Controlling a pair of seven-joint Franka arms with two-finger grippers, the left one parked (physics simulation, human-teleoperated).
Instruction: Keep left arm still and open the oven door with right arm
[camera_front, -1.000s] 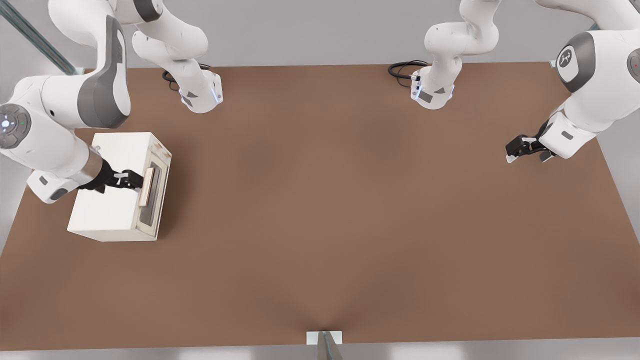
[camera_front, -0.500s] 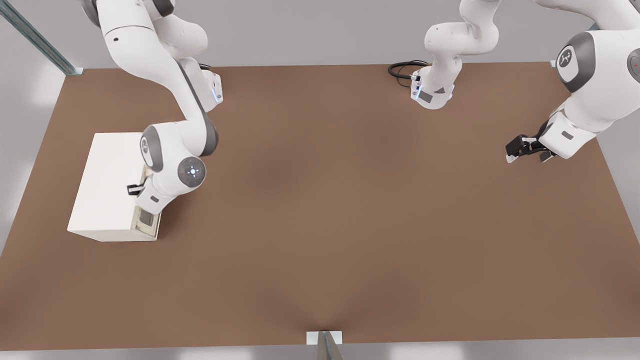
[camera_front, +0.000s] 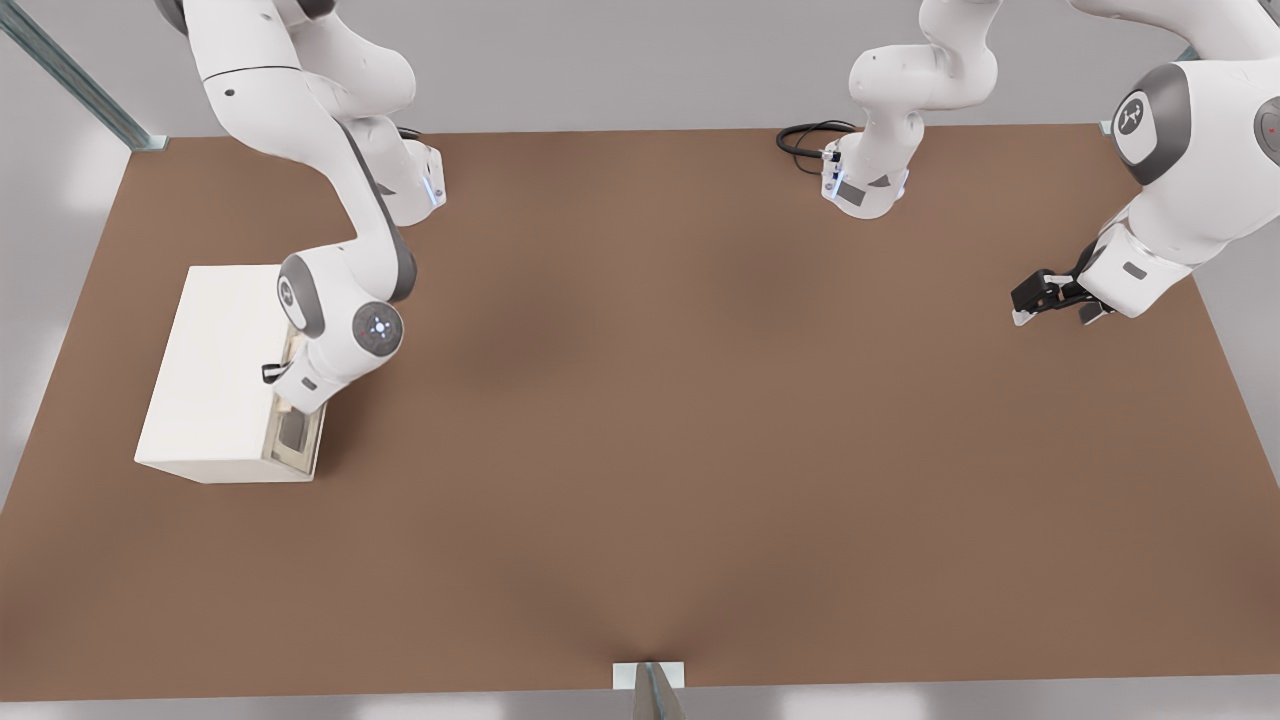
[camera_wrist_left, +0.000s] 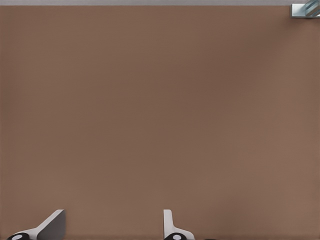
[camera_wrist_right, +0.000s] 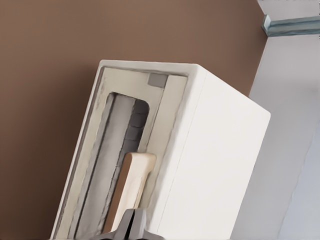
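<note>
The cream-white oven (camera_front: 212, 372) lies at the front view's left, its door (camera_front: 298, 432) facing the table's middle and flush with the frame. The right arm (camera_front: 340, 310) bends down over that door. My gripper (camera_front: 270, 373) sits at the door's upper edge by the tan bar handle (camera_wrist_right: 131, 186). In the right wrist view the gripper (camera_wrist_right: 132, 223) is shut, its dark tips pressed together against the handle's near end, beside the dark glass (camera_wrist_right: 120, 145). The left arm (camera_front: 1170, 190) hangs at the front view's right with its gripper (camera_front: 1045, 296) above the table.
The brown table (camera_front: 700, 420) stretches wide to the front view's right of the oven. Two arm bases (camera_front: 405, 185) (camera_front: 865, 180) stand at the far edge, with a black cable (camera_front: 805, 138) by one. A metal post (camera_front: 70, 80) runs past the far left corner.
The right arm swung from the oven's left side over to its door side and dropped low. In the last half second it settled slightly lower against the door. The left arm stayed still.
</note>
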